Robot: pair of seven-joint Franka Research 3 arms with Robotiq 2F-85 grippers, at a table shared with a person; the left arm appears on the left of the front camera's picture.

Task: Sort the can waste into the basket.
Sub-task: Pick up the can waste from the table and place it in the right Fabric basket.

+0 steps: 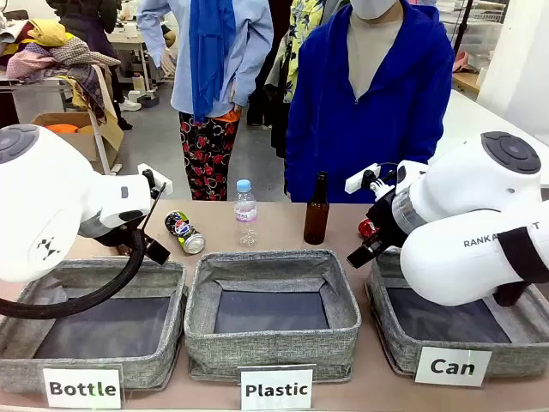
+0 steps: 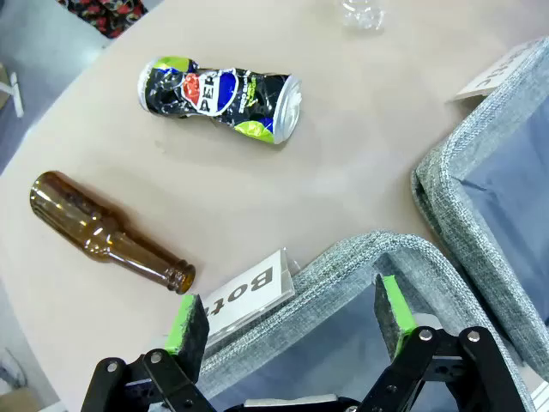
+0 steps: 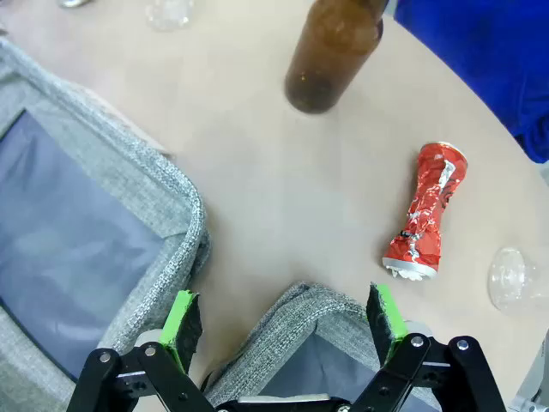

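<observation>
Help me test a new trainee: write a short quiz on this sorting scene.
1. True or false: the crushed red metal can already lies in the grey woven basket labelled "Can".
2. The dark blue-black printed metal can is: A) upright, B) lying on its side on the table, C) inside a bin.
3. Fill in: the left gripper and right gripper are both ____.
Key: 1 false, it lies on the table; 2 B; 3 open.

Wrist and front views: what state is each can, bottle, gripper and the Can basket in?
dark can: lying, dented.
red can: lying, crushed.
Can basket: no can seen.
left gripper: open.
right gripper: open.
plastic bottle: upright, capped.
first brown bottle: upright.
second brown bottle: lying.
</observation>
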